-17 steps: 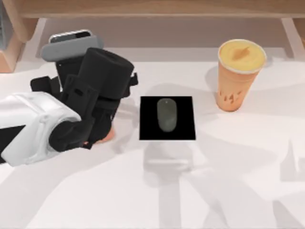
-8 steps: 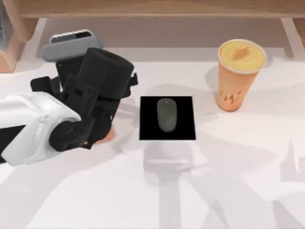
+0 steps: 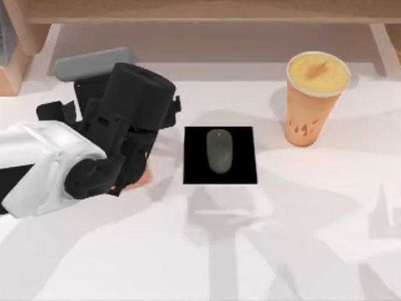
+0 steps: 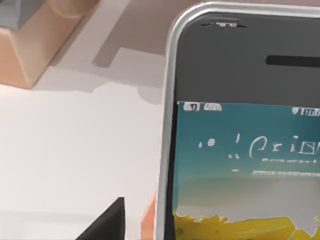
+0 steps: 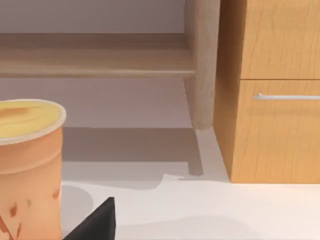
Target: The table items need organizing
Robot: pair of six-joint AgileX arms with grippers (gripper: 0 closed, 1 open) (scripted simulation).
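Note:
My left gripper [image 3: 122, 125] hangs over the table's [image 3: 207, 251] left side, right above the smartphone [image 4: 240, 150]. The phone has a white edge and a colourful screen; from above, it is hidden behind the arm. One black fingertip [image 4: 106, 223] stands apart from the phone's edge, so the gripper looks open. The dark grey mouse [image 3: 220, 150] lies in the middle. The orange cup [image 3: 315, 97] of yellow drink stands at the back right. In the right wrist view a black corner of my right gripper [image 5: 95, 225] shows near the cup [image 5: 27, 160].
The mouse rests on a flat black pad [image 3: 241, 172]. A salmon-pink stand [image 3: 141, 179] peeks out under my left arm, beside the phone [image 4: 148, 220]. A wooden shelf [image 3: 207, 9] runs along the back, and a wooden drawer unit [image 5: 272, 90] stands at the right.
The phone's white top edge, seen behind my left gripper before, has dropped out of sight, leaving the gripper's grey bar. The arm has barely moved. Mouse and cup are unmoved.

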